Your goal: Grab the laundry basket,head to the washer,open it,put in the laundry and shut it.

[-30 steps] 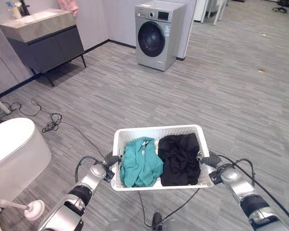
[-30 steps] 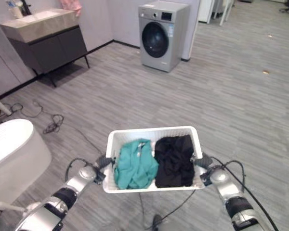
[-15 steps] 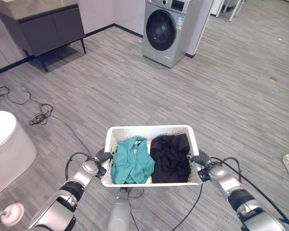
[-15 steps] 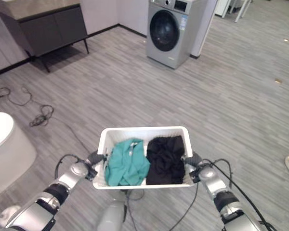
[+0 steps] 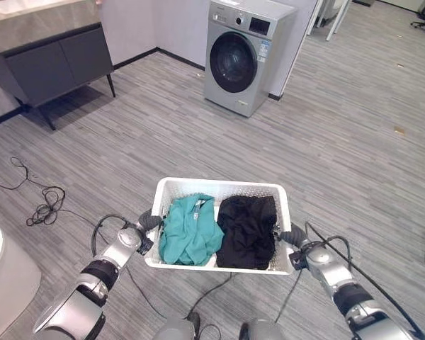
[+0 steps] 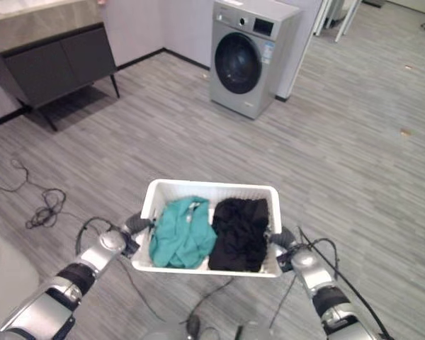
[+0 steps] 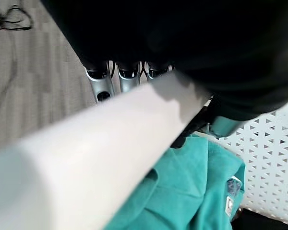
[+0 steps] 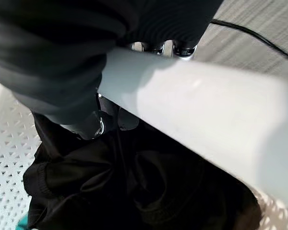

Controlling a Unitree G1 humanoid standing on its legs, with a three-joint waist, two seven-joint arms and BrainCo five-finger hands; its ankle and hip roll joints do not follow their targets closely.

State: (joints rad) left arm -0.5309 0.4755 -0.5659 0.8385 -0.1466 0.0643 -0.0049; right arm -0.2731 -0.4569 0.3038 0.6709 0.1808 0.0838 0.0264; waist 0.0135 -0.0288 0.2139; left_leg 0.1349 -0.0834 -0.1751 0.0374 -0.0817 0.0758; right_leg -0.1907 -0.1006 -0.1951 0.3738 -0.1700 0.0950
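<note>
So I've got the laundry basket (image 5: 220, 190) up off the floor, held btwn both hands. My left hand (image 5: 146, 228) is curled round the rim on its side, fingers (image 7: 127, 79) hooked over the outside edge & thumb tucked inside by the teal shirt (image 5: 190, 230). My right hand (image 5: 290, 239) does the same on the other side, fingers (image 8: 164, 48) over the rim, thumb inside next to the black clothes (image 5: 247, 230). Both grips look tight.

Washer (image 5: 241, 55) is well ahead of my hands, a bit to the right, door (image 5: 232, 53) shut. Lots of bare floor btwn us, so I think I'm in the walking part of the job.

What could go wrong, I guess:
- Basket could tip fwd if one hand slips, bc I only hold the two short sides. Clothes would spill out.
- Walking shakes things. Teal shirt lies high near the rim by my left hand & could flop over.
- Cord (image 5: 40, 204) on the floor, well off to my left. Drifting that way could trip me.
- I'll need a free hand for the door, so the basket must go down first, not too near the door.
</note>
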